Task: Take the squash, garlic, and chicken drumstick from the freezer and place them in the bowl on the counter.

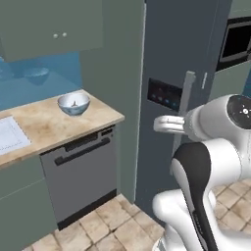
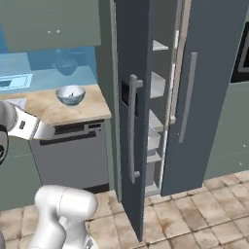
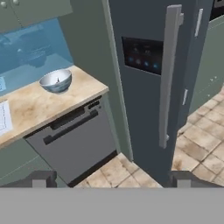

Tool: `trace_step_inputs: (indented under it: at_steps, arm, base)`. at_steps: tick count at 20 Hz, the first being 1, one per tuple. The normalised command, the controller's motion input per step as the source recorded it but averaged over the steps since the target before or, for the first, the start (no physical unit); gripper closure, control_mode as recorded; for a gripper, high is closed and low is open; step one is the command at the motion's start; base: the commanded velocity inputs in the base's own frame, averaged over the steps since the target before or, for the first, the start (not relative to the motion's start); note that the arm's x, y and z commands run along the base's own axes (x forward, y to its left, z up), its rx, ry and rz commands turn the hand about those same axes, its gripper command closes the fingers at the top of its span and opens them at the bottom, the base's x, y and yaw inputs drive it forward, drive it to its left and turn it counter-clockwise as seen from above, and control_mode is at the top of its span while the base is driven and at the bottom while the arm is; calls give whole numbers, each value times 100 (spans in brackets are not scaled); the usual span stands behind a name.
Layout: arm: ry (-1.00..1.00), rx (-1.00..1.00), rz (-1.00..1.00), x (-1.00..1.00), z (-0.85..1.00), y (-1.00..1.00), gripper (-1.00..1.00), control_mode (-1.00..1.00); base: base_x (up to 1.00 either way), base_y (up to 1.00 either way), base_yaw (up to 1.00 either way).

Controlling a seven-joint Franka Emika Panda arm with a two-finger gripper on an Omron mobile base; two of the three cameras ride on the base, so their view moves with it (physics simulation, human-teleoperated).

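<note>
- The tabletop (image 1: 49, 125) runs along the left of the scene, light beige and marbled, ending just beside the tall grey-green panel next to the freezer.
- A pale rectangular sheet or board (image 1: 10, 135) lies flat at the left end of the tabletop, well apart from the bowl.
- The bowl (image 1: 74, 103) stands upright near the right end of the tabletop, towards the back; it is white inside, pale blue outside, with a small dark speck in its bottom that is too small to identify.
- Behind it the blue wall panel (image 1: 44, 73) carries a faint reflection of the bowl, below the grey-green wall cupboards (image 1: 49, 27).
- Under the tabletop sits a dark grey appliance front (image 1: 81, 171) with a horizontal bar handle.
- The freezer (image 2: 141, 121) stands to the right of that, tall and upright; in the right base view its left door is swung out towards the camera, edge-on, and blocks most of the opening.
- Through the gap, pale grey shelves (image 2: 156, 85) are stacked one above another; no food can be made out on them.
- A long vertical handle (image 3: 169, 74) runs down the door, beside a dark control panel (image 3: 142, 54).
- The end effector (image 3: 112, 179) hangs in front of the door's middle part, tips wide apart and holding nothing.
</note>
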Motion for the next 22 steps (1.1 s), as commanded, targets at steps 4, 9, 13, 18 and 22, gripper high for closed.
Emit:
trace_step_inputs:
  at_steps: [4, 9, 13, 18, 22]
  arm:
    - [0, 0, 0, 0, 0, 0, -100, 100]
    - [0, 0, 0, 0, 0, 0, -100, 100]
    - [0, 0, 0, 0, 0, 0, -100, 100]
    - [0, 0, 0, 0, 0, 0, -100, 100]
    - [0, 0, 0, 0, 0, 0, -100, 100]
  base:
    - [0, -100, 19]
    - [-14, -100, 34]
    - [-3, -100, 40]
    - [0, -100, 42]
    - [0, -100, 42]
